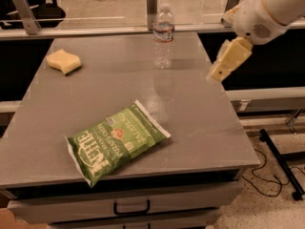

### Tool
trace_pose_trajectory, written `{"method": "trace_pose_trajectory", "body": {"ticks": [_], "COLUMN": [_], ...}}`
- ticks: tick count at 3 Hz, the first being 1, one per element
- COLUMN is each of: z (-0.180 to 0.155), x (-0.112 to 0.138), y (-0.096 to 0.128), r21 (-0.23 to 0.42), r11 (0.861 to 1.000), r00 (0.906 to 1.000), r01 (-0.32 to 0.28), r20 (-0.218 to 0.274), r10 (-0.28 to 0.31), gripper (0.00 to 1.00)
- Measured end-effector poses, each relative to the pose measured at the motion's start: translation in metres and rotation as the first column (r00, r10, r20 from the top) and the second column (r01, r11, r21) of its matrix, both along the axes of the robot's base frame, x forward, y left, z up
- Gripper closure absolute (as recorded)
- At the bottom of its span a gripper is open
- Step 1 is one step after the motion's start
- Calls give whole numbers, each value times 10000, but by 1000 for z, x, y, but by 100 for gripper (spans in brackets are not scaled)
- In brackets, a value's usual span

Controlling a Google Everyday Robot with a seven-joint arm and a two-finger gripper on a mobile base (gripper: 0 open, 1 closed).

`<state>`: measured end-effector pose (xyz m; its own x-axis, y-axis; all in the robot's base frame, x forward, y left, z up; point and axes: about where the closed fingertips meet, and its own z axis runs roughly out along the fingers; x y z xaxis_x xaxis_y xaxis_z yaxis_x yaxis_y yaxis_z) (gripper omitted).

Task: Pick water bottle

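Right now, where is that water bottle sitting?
The water bottle stands upright at the far edge of the grey table, beyond the green chip bag; the gripper hovers apart from it, further right in the camera view.

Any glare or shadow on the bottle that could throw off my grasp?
Camera view: no glare on the water bottle; cap and label show plainly. Same view: dim, even light, a faint reflection of the bottle on the table before it. The gripper hangs to the bottle's right, near the table's right edge, not touching the bottle.
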<state>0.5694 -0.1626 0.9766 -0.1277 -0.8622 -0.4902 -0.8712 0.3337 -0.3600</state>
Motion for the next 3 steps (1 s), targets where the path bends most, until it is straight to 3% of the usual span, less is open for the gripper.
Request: {"method": "trace_pose_trajectory", "body": {"ticks": [1,2,3], "z": [10,10,-6], "x": [50,50,75], "y": [37,37,46], "r21": [807,808,1411], "r11": [9962,9962,9900], "r00": [9976,9976,9976], "r01": [-314,-315,100], "r20": [639,639,657], "r10": [263,263,-195], "gripper": [0,0,0]}}
